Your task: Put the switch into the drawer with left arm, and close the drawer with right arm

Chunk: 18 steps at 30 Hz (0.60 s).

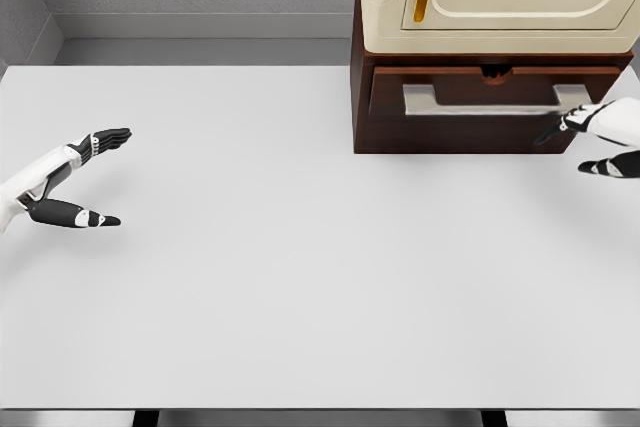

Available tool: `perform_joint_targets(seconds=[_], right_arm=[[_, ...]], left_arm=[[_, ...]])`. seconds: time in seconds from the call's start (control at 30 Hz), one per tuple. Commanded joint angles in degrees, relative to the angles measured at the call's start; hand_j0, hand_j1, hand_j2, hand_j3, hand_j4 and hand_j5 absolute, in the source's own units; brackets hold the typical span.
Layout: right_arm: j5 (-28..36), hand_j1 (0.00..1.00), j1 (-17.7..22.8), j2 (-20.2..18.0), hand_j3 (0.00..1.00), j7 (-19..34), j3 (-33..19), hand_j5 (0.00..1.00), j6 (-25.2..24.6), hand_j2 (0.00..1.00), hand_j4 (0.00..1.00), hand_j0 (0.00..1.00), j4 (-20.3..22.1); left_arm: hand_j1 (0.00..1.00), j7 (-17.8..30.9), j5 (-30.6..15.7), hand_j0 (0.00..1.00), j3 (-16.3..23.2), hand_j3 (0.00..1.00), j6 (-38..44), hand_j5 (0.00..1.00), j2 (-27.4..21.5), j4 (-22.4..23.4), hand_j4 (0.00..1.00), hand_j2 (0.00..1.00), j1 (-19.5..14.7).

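Looking across the table (300, 277), you find no switch anywhere on it; the likeliest reading is that it already lies inside the drawer (490, 97), though a small dark shape at the drawer's top edge is too slight for you to name. Your left hand (75, 182) sits at about nine o'clock, near the table's left edge and well apart from the cabinet (490, 7) at one o'clock. Its fingers are spread wide, thumb low and the rest above, and hold nothing, which suits a hand with its share done and parked clear of the right arm's path. Your right hand (600, 142) comes in at three o'clock, fingers loosely open and empty, one dark fingertip just beside the right end of the pale handle (485, 99). That places it to press the drawer front rather than grip it. You cannot tell from this view how far the drawer stands out; the front looks close to flush, so judge the closing as nearly finished or just starting, and push straight toward twelve o'clock.
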<state>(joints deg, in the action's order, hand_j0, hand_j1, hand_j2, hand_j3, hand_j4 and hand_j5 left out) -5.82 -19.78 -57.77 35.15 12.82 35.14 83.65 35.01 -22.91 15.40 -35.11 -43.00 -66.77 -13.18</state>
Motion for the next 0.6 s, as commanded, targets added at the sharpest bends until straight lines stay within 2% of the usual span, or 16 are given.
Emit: perform_joint_targets(seconds=[0.0,0.17,0.3,0.57], right_arm=[[0.2,0.72,0.0,0.29,0.72,-0.15,0.63,0.72,-0.14,0.72,0.72,0.72,-0.59],[0.11,0.73,-0.88,0.37,0.73,-0.15,0.98,0.73,-0.14,0.73,0.73,0.73,-0.94],[0.2,0.73,-4.48,1.16,0.73,-0.15,4.05,0.73,-0.14,0.73,0.73,0.73,-2.61],[0.11,0.75,-5.98,1.6,0.75,-0.15,4.4,0.75,-0.14,0.75,0.75,0.75,-3.84]], left_arm=[[1.0,-0.01,-0.47,1.0,-0.02,1.0,0.11,1.0,-0.07,-0.03,1.0,1.0,0.0],[1.0,-0.01,-0.47,1.0,-0.02,1.0,0.11,1.0,-0.07,-0.03,1.0,1.0,0.0],[1.0,-0.01,-0.47,1.0,-0.02,1.0,0.11,1.0,0.02,-0.03,1.0,1.0,0.0],[1.0,-0.01,-0.47,1.0,-0.02,1.0,0.11,1.0,0.02,-0.03,1.0,1.0,0.0]])
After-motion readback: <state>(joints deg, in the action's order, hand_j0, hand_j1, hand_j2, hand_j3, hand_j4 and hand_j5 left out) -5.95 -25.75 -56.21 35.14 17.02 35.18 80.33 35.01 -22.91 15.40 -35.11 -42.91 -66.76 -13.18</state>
